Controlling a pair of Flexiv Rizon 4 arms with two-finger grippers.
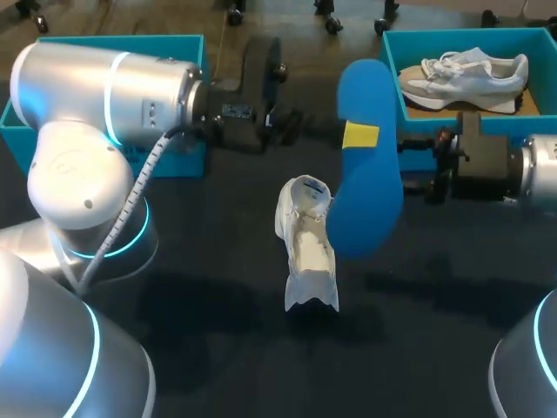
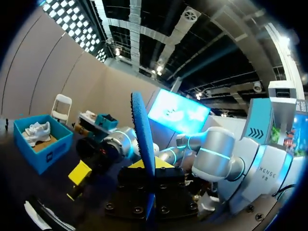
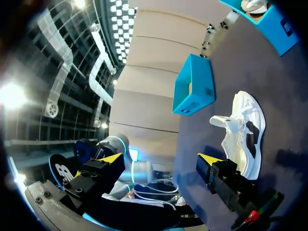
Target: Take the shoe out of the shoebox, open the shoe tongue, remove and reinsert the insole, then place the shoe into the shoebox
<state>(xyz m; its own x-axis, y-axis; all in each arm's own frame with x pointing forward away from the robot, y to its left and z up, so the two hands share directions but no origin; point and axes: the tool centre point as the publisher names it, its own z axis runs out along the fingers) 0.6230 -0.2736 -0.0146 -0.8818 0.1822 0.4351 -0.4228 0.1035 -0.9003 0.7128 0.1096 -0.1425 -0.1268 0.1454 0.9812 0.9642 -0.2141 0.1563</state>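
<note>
Insole [image 1: 370,200], blue, thin and likely floppy, stands pinched edge-on in my left tool [image 2: 144,168], near the white sneaker [image 1: 306,248] resting open-tongued on the dark surface [image 1: 218,287]. I judge a mid-length hold keeps it straightest for reinsertion. My right tool [image 3: 161,161] gapes wide, empty. A teal shoebox [image 1: 461,35] holds a second sneaker [image 1: 470,74].

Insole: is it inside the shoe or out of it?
Out. The left hand holds the blue insole apart from the white shoe.
</note>
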